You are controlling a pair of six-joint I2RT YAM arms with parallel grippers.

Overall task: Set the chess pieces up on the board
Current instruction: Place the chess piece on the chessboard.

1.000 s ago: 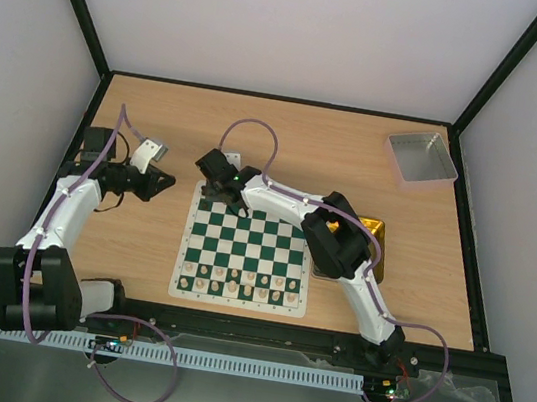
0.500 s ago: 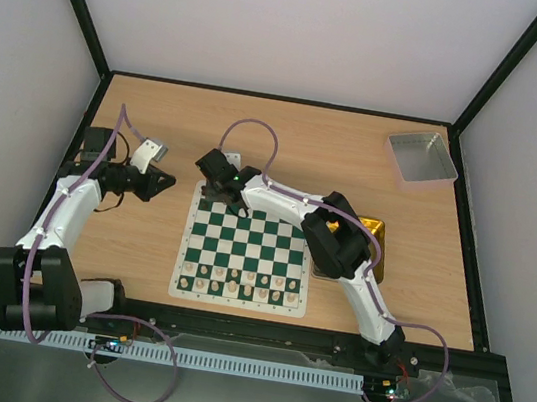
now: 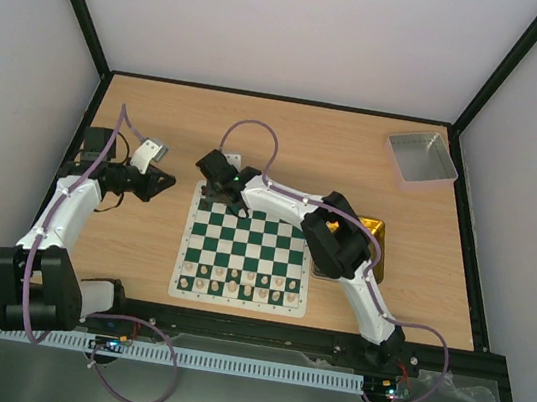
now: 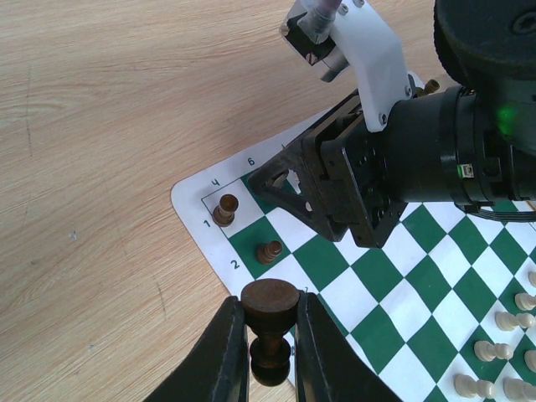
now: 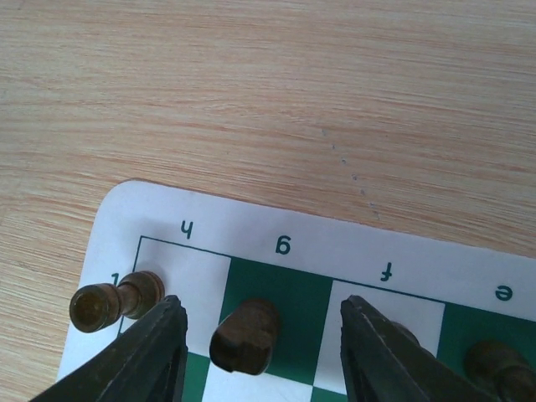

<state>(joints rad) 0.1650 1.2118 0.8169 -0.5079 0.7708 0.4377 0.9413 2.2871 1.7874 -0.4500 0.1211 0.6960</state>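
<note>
The left fingers (image 4: 224, 356) are pinching a dark chess piece (image 4: 270, 328) by its stem, just above its round head, with the piece upside down between them. From above, these fingers sit over the bare wooden surface (image 3: 159, 124), just beside the far left corner of the board (image 3: 244, 256) and off its squares.

The right fingers (image 5: 155, 356) are spread wide, low over the far edge of the board close to that same corner. Between them a second dark piece (image 5: 244, 335) stands on the green square under the letter g, with a gap on each side so that neither finger touches it. Just outside one finger, a third dark piece (image 5: 113, 303) stands on the white corner square. A fourth (image 5: 494, 362) shows at the edge of the right wrist view, further along the far row, too cropped to tell its kind. In the left wrist view a small dark pawn (image 4: 269, 251) stands on the green square one row in from the corner piece.

The pale pieces (image 3: 241, 280) fill the two rows along the near edge of the board. A gold tin (image 3: 372, 239) lies beside the board's right edge, partly under the right arm. A grey tray (image 3: 422, 156) rests at the far right corner of the surface.
</note>
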